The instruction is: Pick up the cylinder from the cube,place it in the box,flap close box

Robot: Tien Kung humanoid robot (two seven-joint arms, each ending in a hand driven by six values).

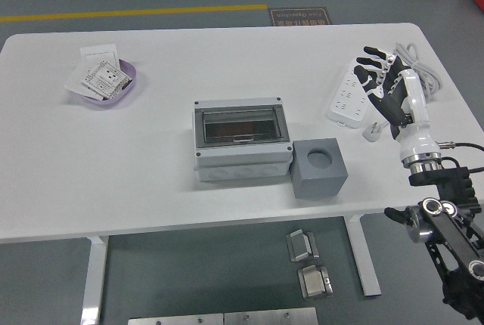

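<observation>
The right hand (387, 91) hangs over the right end of the white counter (151, 181), above the power strip (349, 98), with its fingers spread and nothing in them. It is well apart from both the box (242, 147) and the cube (318, 168). The left arm does not show.

The grey cube stands just beside the box's right end, and the round socket in its top looks empty. The box's clear flap lies down flat over the opening. Through the tinted flap the inside reads only as a dark, reddish space, so the cylinder cannot be made out for certain; it is probably lying inside the box.

Judged from this, the task appears finished or nearly so: cylinder lifted out, placed, flap closed. Whether the flap is fully latched cannot be told. A purple dish (108, 83) of cards sits far left, untouched.
</observation>
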